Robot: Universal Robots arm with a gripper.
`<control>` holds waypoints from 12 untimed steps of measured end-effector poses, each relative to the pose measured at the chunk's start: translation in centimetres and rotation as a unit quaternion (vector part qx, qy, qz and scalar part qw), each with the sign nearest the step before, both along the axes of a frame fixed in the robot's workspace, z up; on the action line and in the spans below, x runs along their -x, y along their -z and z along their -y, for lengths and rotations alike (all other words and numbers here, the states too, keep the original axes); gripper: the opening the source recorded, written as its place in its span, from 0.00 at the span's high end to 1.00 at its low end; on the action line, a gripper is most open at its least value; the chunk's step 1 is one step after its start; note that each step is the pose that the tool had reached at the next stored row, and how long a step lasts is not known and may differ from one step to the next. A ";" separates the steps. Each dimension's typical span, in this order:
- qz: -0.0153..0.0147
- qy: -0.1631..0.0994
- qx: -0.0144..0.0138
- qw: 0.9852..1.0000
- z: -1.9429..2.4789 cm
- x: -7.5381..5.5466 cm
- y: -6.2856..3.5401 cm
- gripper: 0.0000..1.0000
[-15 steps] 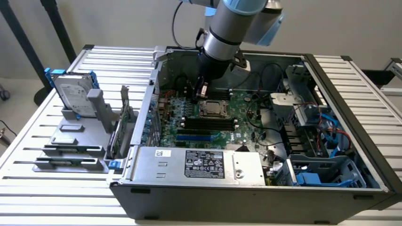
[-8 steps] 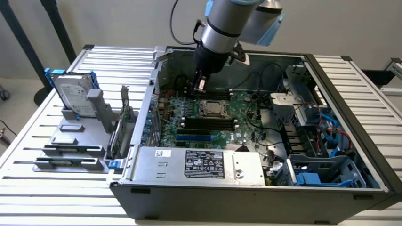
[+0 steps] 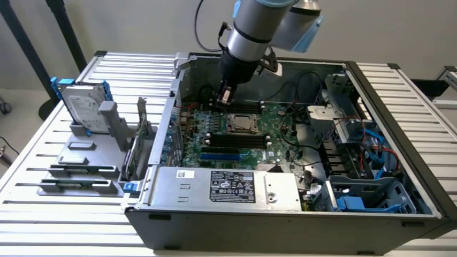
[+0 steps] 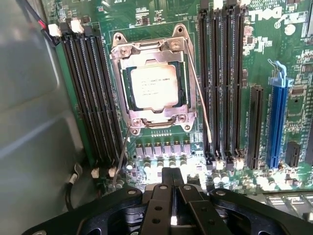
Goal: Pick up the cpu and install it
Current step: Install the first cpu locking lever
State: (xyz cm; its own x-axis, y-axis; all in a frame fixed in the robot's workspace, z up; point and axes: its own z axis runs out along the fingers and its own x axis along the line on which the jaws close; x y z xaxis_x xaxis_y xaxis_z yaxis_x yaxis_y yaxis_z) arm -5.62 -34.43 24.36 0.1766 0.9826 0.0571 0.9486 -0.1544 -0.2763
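The end effector (image 3: 225,97) hangs inside an open computer case (image 3: 286,227). Its fingers are pressed together and hold nothing. In the wrist view the end effector (image 4: 172,183) shows as black linkages meeting at a narrow central seam, and nothing is caught in it.

The cpu (image 3: 243,123) lies near the end effector, a little lower and apart from it, with no contact. It sits flat in its socket on the green motherboard (image 3: 275,115). In the wrist view the cpu (image 4: 154,87) shows a silver-grey top with several lines of fine print too small to read. A metal socket frame (image 4: 122,55) surrounds it. Black memory slots (image 4: 90,98) run along both sides of the socket.

On the motherboard (image 4: 161,17) a white "DELL" logo (image 4: 266,14) can be made out near one edge. A blue expansion slot (image 4: 276,117) stands past the second bank of memory slots.

The grey power supply (image 3: 221,187) at the near side of the case carries a black-and-white label (image 3: 232,186) with certification marks. Its text cannot be read.

The case rests mid-way on a slatted white tabletop (image 3: 43,214). Toward the tabletop's edge at the exterior view's left, a hard drive with blue rails (image 3: 82,107) stands upright in a grey holder (image 3: 78,171).
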 end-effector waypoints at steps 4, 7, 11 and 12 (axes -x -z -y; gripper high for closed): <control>0.000 0.026 0.000 1.000 0.00 0.0 0.18 0.89; 0.000 0.047 0.000 0.999 0.00 0.1 0.30 0.89; 0.000 0.072 0.000 0.997 0.00 0.1 0.41 0.89; -0.001 0.076 0.000 0.997 0.00 0.2 0.42 0.89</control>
State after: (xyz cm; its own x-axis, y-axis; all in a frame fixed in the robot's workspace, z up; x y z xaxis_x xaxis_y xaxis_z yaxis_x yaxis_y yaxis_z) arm -5.80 -34.43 23.94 0.3240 0.9443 0.0575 0.9138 -0.2966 -0.2776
